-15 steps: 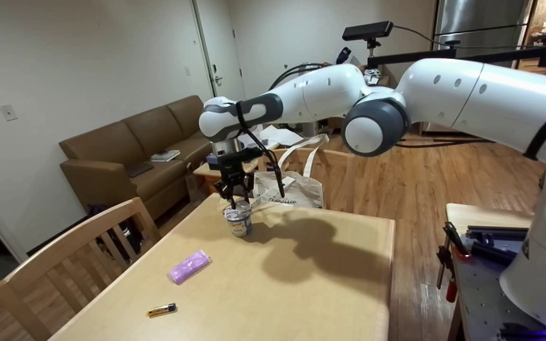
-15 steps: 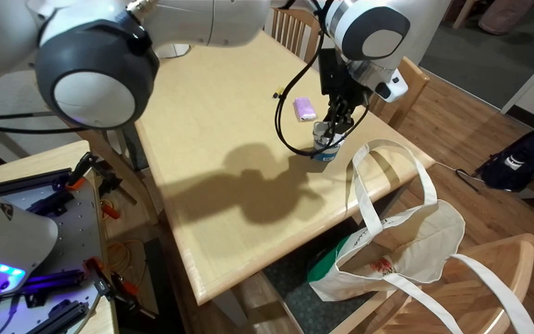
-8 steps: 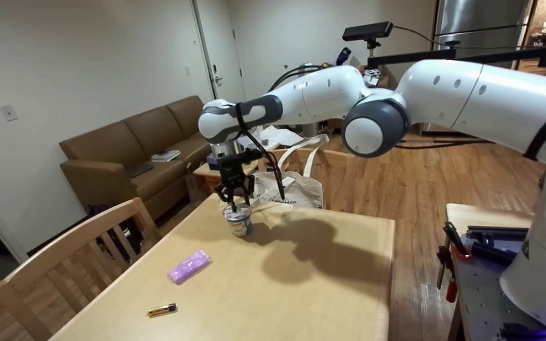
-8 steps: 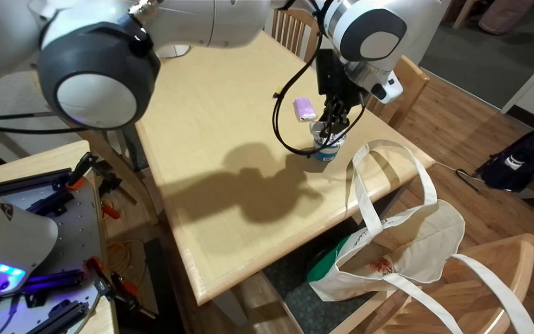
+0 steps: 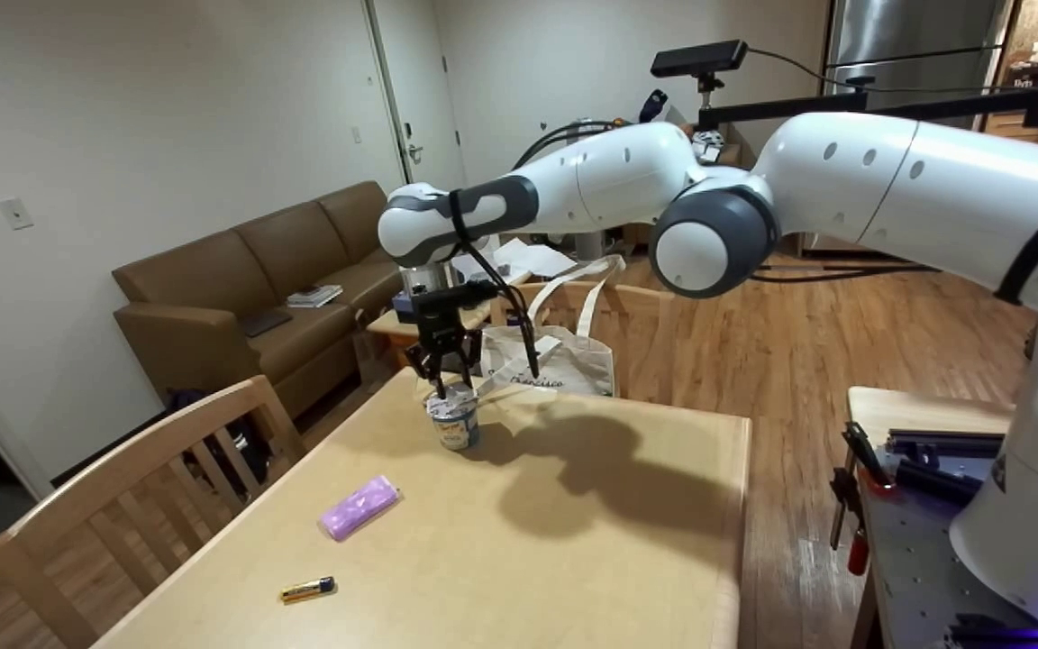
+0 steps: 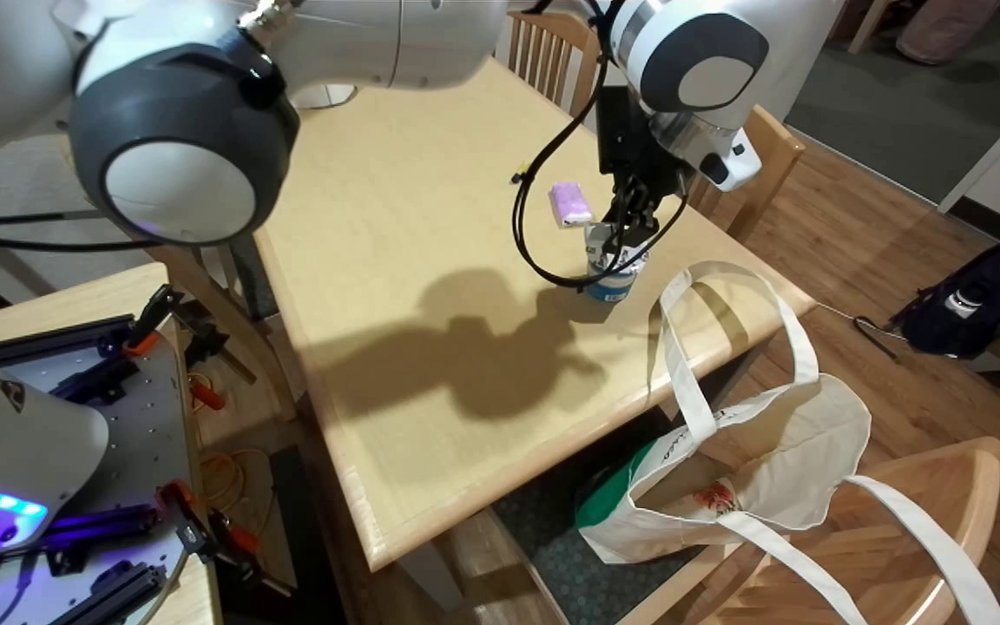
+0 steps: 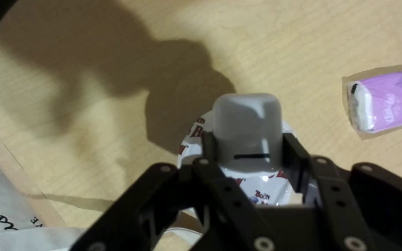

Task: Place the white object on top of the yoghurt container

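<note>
White rounded box [image 7: 248, 129], small, shiny, one dark line on it. Robot gripper [image 5: 455, 391] has it: two black fingers [image 7: 294, 157] pinch it, one each side. Box right over top of yoghurt container [image 5: 458, 433]; from where I stand, can't tell if they touch. Container upright on wooden table [image 5: 627, 577]. In wrist view, purple tissue pack [image 7: 396, 99] at two o'clock from container. In an exterior view, gold battery [image 5: 305, 590] with dark end at seven o'clock from container, cloth bag [image 5: 573, 362] at two o'clock.
</note>
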`<state>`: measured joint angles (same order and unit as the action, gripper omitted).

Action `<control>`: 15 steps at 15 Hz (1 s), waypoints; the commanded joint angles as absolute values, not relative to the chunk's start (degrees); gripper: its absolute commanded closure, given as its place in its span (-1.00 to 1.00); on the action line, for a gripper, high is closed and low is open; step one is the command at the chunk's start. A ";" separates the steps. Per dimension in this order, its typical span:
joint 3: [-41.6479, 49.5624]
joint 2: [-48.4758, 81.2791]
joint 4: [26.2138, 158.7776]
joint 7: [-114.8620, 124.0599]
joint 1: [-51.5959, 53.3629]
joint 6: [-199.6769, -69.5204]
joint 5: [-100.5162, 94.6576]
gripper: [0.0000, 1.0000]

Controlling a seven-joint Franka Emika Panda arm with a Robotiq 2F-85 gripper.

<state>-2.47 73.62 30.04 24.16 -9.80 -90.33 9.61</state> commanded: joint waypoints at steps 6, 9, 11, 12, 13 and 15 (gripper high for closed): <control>-2.50 74.81 26.38 29.54 -10.35 -96.24 10.37 0.53; -1.74 74.74 26.69 31.67 -9.45 -97.97 9.53 0.53; -0.87 74.59 27.04 33.19 -8.74 -97.33 8.78 0.53; -0.48 74.62 27.14 33.83 -8.43 -97.02 8.60 0.53; -0.03 74.61 27.23 34.57 -8.11 -96.72 8.41 0.53; 0.90 74.70 27.37 36.17 -7.64 -96.11 8.24 0.53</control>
<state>-0.22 73.74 28.89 32.90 -8.36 -97.41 9.31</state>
